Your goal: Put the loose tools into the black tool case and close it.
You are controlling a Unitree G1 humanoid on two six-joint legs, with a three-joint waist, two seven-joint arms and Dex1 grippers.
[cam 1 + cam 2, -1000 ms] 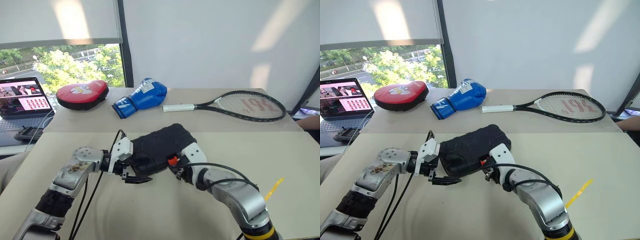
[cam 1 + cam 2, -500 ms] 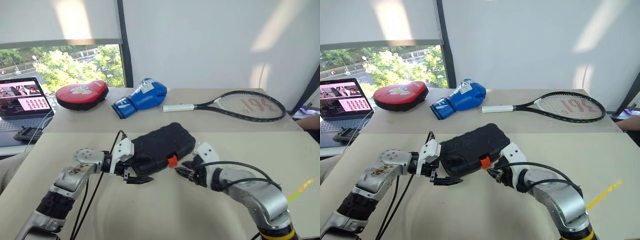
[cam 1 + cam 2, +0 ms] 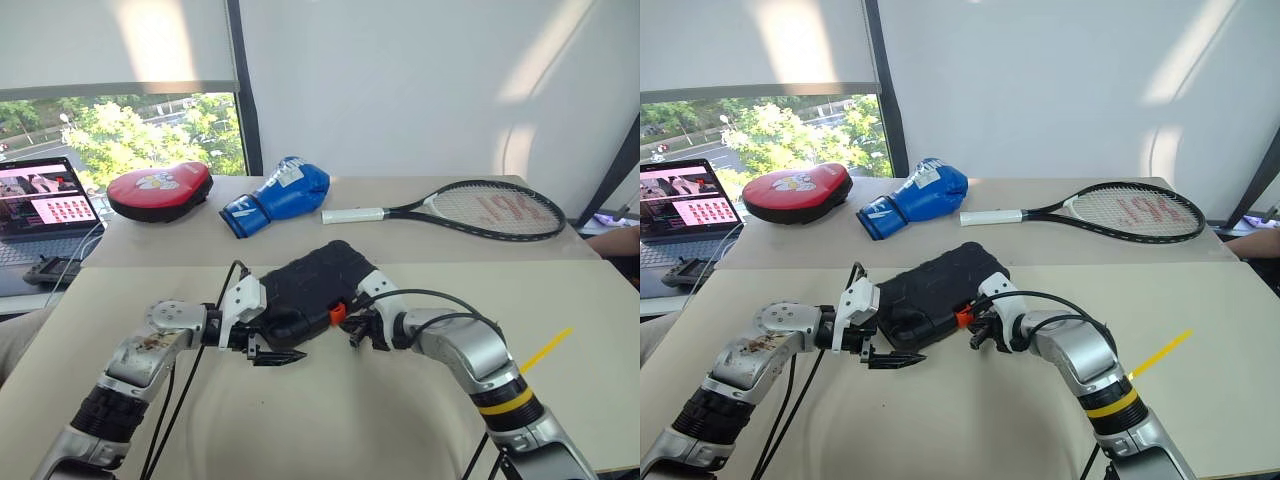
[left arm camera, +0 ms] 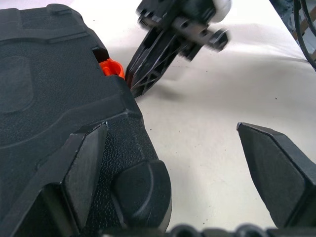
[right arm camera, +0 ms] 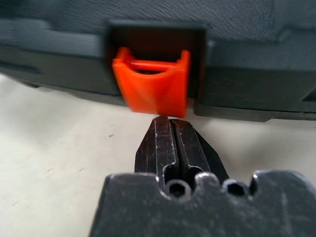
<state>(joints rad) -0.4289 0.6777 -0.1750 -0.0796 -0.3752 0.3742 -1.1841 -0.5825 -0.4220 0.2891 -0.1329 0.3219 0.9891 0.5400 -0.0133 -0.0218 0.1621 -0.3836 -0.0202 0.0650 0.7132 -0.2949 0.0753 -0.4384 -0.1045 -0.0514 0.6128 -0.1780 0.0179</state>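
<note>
Left eye view, from the left: a laptop (image 3: pixel 45 205) sits at the table's (image 3: pixel 330 420) far left edge, then a red pad (image 3: pixel 160 190), a blue boxing glove (image 3: pixel 277 195) and a racket (image 3: pixel 470 210) lie along the back. Nearer, the left gripper (image 3: pixel 268 342) has its fingers spread wide at the case's (image 3: pixel 310 285) left end; in the left wrist view one finger (image 4: pixel 81 170) lies against the case's textured lid while the other finger (image 4: pixel 276 170) hangs apart over bare table. The case lies shut in the middle of the table, between the two grippers, its orange latch (image 3: pixel 338 313) on the near edge. The right gripper (image 3: pixel 357 331) is just right of the latch with its fingers pressed together, pinching nothing. In the right wrist view the joined tips (image 5: pixel 170 136) point at the latch's (image 5: pixel 152 89) lower edge, touching it or just short of it; which, I cannot tell. A yellow strip (image 3: pixel 545 352) lies on the table at the right.
</note>
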